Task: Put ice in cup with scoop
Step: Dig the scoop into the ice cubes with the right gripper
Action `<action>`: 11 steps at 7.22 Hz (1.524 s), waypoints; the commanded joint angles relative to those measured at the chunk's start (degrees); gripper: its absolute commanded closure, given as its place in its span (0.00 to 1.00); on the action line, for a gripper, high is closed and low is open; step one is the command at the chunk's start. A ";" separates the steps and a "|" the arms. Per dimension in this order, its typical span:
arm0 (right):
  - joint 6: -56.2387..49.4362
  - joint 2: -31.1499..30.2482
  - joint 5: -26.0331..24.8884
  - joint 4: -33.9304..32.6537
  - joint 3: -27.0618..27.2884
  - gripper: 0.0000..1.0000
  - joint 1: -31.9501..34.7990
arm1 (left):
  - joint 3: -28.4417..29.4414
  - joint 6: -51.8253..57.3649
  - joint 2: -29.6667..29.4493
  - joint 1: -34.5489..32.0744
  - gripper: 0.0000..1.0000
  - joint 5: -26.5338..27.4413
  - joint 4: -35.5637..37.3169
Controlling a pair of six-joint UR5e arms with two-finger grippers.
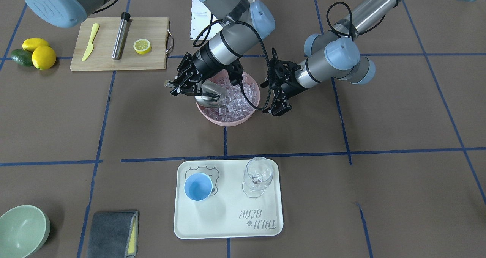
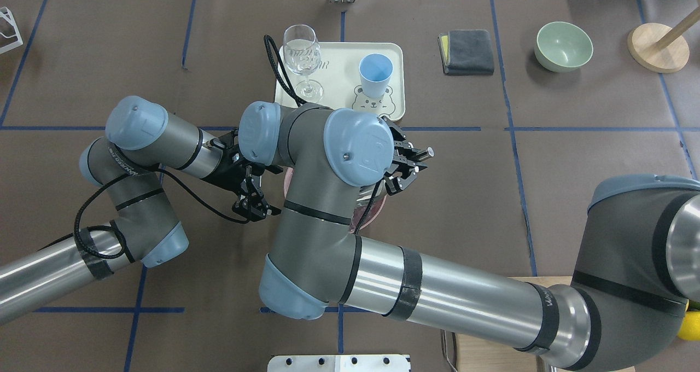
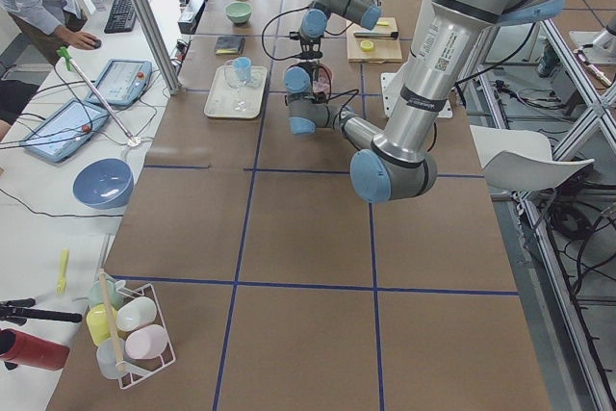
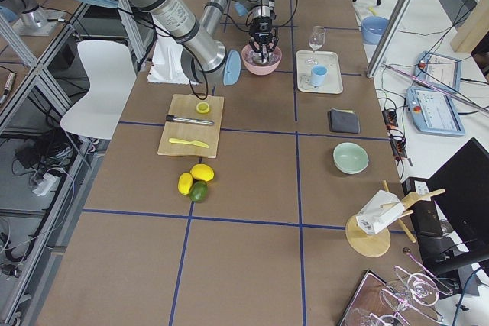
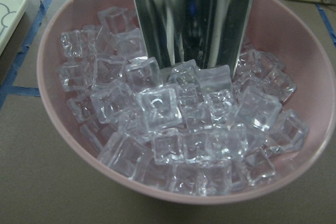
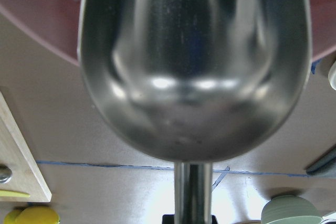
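Observation:
The pink bowl (image 1: 228, 120) holds the ice (image 1: 237, 98), many clear cubes, also seen close up in the left wrist view (image 5: 178, 129). My right gripper (image 1: 178, 86) is shut on the thin handle of the steel scoop (image 1: 209, 95). The scoop's trough (image 5: 191, 19) dips into the ice at the bowl's side; it fills the right wrist view (image 6: 194, 61). My left gripper (image 1: 276, 110) hangs open and empty just beside the bowl's other rim. The light-blue cup (image 1: 198, 186) stands empty on the white tray (image 1: 228, 227), also in the overhead view (image 2: 375, 75).
A clear stemmed glass (image 1: 258, 176) stands on the tray beside the cup. A wooden board (image 1: 152, 57) carries a yellow knife, a steel cylinder and a lemon slice. Lemons and an avocado (image 1: 34, 53), a green bowl (image 1: 21, 231) and a grey cloth (image 1: 112, 233) lie at the edges.

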 commanded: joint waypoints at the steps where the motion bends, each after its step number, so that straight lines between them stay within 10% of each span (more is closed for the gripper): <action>1: 0.06 -5.73 0.03 4.97 6.70 1.00 0.10 | 0.00 0.00 -0.11 0.00 0.00 0.00 0.00; 11: 5.67 -19.74 7.14 30.89 17.03 1.00 1.42 | 0.00 0.26 -0.03 -0.27 0.00 0.44 0.09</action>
